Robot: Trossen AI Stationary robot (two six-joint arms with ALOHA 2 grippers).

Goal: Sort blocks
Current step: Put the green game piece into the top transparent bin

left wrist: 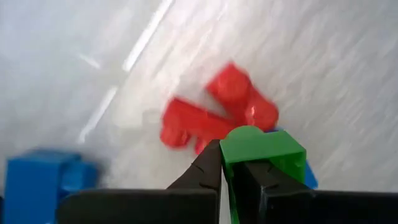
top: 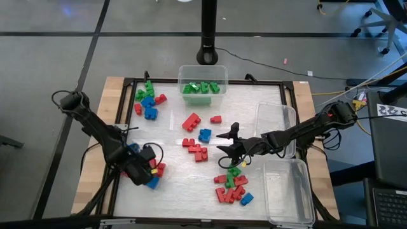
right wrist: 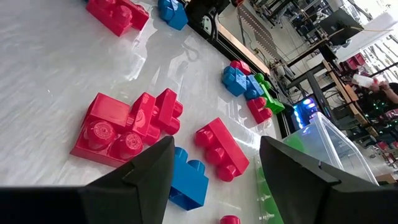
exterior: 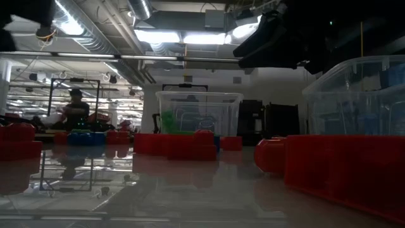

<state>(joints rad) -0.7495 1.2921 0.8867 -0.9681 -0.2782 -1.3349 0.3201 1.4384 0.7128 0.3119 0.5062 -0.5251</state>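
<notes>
Nowhere any legible writing; left fingers (left wrist: 231, 171) clamped on green block (left wrist: 264, 147), right fingers (right wrist: 214, 165) apart.

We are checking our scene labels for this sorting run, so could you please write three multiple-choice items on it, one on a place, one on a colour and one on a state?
1. Where does the tub with green blocks stand?
A. at the table's far edge, mid-way
B. at its near left corner
C. under the right arm

2. What colour is the block in the left gripper?
A. red
B. green
C. blue

3. How is the right gripper?
A. shut on a red block
B. shut, empty
C. open, empty

Key: A, the tub holding green blocks sits mid-way along the far edge; B, the left gripper pinches a green block; C, the right gripper has its fingers apart above the red blocks.
</notes>
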